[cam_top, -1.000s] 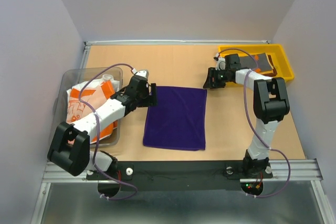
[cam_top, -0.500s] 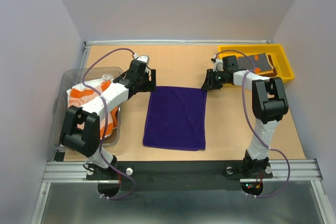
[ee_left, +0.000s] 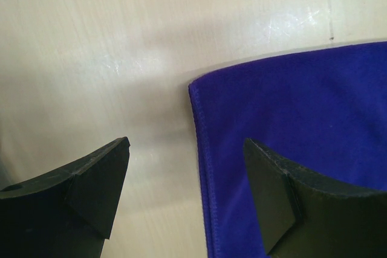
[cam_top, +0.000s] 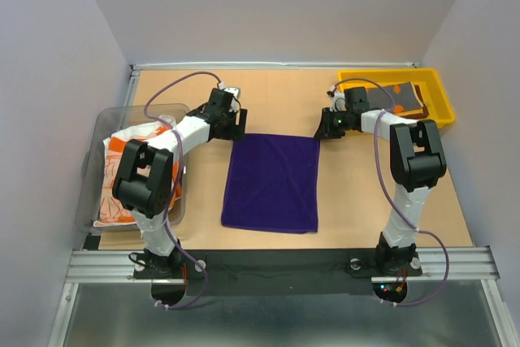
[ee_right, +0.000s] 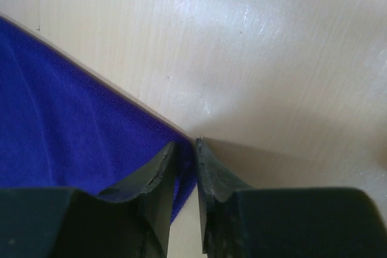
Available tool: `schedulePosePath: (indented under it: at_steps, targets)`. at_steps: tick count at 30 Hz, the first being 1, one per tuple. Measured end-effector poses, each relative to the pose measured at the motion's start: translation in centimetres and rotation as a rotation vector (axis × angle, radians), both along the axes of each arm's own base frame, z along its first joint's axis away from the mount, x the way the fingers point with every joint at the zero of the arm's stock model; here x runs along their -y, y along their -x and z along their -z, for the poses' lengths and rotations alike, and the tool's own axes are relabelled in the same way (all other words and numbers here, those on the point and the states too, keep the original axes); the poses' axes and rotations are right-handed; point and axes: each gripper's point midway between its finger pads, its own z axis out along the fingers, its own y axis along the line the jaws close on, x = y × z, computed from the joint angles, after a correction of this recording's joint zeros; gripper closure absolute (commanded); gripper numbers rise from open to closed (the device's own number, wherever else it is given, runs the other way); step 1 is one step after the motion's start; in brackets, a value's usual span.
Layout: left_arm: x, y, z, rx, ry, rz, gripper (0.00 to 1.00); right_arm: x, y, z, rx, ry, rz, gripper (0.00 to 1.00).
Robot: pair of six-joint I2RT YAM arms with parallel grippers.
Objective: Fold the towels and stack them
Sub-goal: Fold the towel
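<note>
Surface (cam_top: 276,95) | my right tool (ee_right: 184,149) pinches purple towel (cam_top: 272,180) corner, overhead hides it | left tool (ee_left: 187,197) apart, straddling opposite corner

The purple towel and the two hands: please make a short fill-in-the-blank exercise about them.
1. The purple towel lies ____ on the table.
2. The left hand stands ____ over the towel's far-left corner.
3. The right hand pinches the towel's far-____ corner.
4. The patterned towel sits in the clear ____.

Missing words: flat; open; right; bin
</note>
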Motion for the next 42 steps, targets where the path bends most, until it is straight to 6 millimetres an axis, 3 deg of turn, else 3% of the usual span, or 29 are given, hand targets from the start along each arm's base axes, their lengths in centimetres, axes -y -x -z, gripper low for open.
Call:
schedulePosePath:
  at_steps: [5,15,23,42]
  targets:
    - [-0.2,-1.7,1.0,-0.021,-0.012,0.045,0.13,0.4,0.1,0.3,0.001,0.026,-0.005,0.99]
    - [-0.1,-4.3,1.2,-0.024,0.015,0.163,0.18,0.7,-0.1,0.3,0.023,0.072,-0.041,0.99]
    - [1.1,-3.4,4.9,-0.138,0.024,0.278,0.34,0.8,0.0,0.2,0.037,0.11,-0.071,0.99]
    - [2.5,-3.4,5.0,-0.154,0.081,0.352,0.58,0.8,0.0,0.3,0.042,0.116,-0.079,0.99]
